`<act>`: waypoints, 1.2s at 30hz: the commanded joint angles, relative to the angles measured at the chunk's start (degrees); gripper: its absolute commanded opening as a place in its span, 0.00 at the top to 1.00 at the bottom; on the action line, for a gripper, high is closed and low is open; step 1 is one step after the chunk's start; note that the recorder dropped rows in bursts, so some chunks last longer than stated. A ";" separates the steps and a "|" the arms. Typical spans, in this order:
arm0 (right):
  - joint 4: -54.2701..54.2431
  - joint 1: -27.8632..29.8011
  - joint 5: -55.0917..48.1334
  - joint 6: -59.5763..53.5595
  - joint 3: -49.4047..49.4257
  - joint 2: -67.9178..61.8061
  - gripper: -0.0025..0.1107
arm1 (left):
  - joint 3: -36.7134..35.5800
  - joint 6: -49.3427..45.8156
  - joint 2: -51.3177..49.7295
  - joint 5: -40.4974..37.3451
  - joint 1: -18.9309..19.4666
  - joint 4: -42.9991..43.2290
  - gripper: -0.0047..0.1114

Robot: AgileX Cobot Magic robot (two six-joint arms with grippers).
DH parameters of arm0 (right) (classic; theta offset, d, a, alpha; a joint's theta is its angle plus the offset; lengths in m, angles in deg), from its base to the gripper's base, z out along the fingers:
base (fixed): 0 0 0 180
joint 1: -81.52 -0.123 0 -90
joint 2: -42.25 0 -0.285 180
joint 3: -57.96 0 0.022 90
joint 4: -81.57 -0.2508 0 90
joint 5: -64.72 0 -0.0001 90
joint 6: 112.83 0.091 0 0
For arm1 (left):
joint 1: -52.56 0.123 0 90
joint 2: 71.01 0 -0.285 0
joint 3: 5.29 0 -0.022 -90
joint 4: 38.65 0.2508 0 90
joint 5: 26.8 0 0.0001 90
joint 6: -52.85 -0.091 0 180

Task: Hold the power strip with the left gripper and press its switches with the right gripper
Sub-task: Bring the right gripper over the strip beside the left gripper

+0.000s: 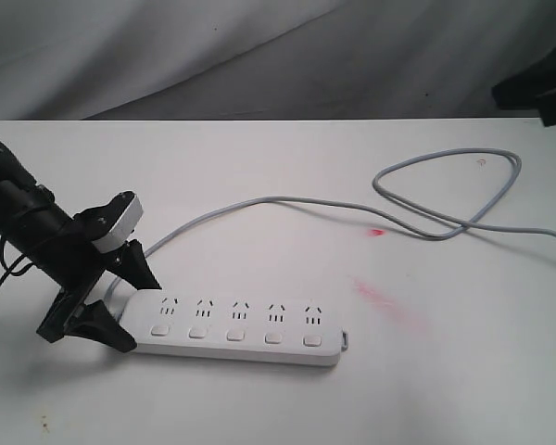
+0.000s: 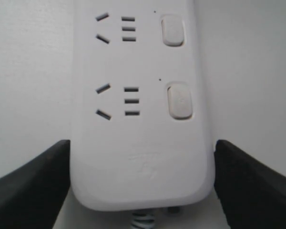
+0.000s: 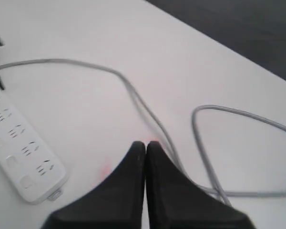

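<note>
The white power strip [image 1: 236, 324] lies flat on the table at the front left, its five switches [image 1: 235, 335] in a row along the near edge. My left gripper [image 1: 139, 311] straddles the strip's cord end, one black finger against each long side. In the left wrist view the strip [image 2: 138, 143] fills the gap between both fingers [image 2: 33, 186], with two switches [image 2: 179, 100] showing. My right gripper [image 3: 145, 144] is shut and empty, hovering above the grey cord [image 3: 133, 95], well away from the strip [image 3: 19, 143]. Only a dark part of the right arm [image 1: 547, 88] shows at the exterior view's top right.
The grey cord [image 1: 426, 218] runs from the strip's left end across the table and loops at the right rear. Red smears [image 1: 385, 298] mark the white tabletop to the right of the strip. A grey cloth backdrop [image 1: 259, 56] hangs behind the table.
</note>
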 commanded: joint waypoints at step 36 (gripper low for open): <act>-16.65 -31.30 11.43 -23.23 -4.17 -30.62 0.14 | 0.03 -0.28 0.09 -0.24 -0.35 -0.53 0.49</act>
